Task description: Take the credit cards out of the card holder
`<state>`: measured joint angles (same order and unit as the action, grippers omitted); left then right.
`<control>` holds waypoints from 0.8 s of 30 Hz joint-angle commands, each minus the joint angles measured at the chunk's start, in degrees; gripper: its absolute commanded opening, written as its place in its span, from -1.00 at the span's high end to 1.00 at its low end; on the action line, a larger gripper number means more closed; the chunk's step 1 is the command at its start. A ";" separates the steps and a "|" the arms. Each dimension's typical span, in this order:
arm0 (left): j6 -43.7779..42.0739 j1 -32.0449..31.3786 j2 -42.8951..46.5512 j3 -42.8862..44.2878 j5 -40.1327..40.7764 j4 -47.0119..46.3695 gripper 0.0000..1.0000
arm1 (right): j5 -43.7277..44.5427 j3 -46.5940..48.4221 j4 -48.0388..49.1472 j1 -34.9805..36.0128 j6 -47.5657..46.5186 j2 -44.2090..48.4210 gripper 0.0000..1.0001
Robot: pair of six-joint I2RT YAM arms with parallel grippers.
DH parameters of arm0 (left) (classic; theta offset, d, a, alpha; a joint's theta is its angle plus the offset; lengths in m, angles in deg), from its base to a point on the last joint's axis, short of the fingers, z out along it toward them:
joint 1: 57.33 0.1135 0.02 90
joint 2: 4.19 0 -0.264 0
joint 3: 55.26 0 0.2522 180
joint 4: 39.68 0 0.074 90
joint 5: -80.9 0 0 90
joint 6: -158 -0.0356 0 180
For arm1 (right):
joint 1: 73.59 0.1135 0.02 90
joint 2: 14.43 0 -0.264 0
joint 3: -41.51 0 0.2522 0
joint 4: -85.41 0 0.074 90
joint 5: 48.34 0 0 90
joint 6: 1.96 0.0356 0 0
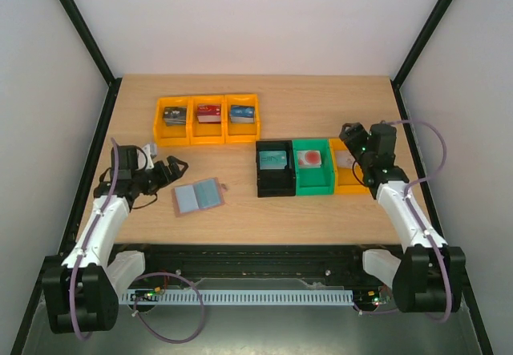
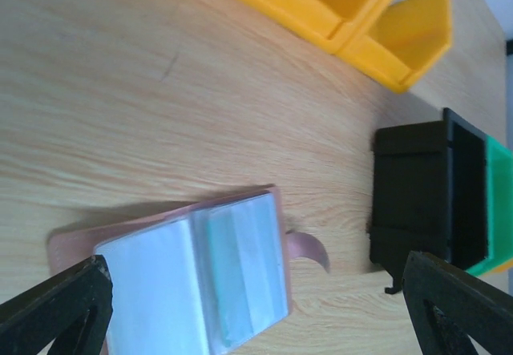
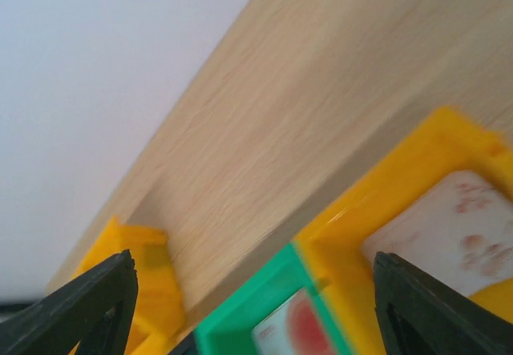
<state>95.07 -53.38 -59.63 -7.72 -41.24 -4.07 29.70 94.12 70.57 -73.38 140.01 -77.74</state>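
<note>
Left wrist view: left claw (image 2: 256, 279) spread wide, empty, above the open card holder (image 2: 160, 291), flat on the bench (image 2: 120, 90) at 6 o'clock of frame. Teal credit card (image 2: 244, 291) shows inside it. Judged risk: fingers (image 2: 56, 311) slip on the flush card, dragging the unpinned holder. Right claw (image 3: 252, 287) wide, empty, over yellow bin (image 3: 377, 203).

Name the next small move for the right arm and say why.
Probably swing the right gripper over to the open card holder. Its jaws stand open and empty above the right-hand yellow bin, where a pale card already lies, while what looks like a teal card sits in the holder's clear pocket.
</note>
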 commanded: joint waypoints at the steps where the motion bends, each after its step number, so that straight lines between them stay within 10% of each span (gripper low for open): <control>1: 6.37 0.68 -0.74 -3.31 3.88 -2.06 -0.99 | -5.71 7.07 -5.41 7.58 -12.91 0.67 -0.53; 12: 12.16 0.71 1.20 -11.50 5.72 -3.33 -0.98 | -7.73 26.67 -11.11 46.74 -17.58 -27.79 -0.31; 24: 14.82 -2.29 -3.76 -14.50 5.26 -7.42 -0.98 | -7.91 45.02 -24.11 53.64 -18.30 -54.97 0.09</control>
<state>108.36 -54.91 -62.21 -21.07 -35.95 -9.84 22.53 136.98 51.91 -20.20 121.85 -129.67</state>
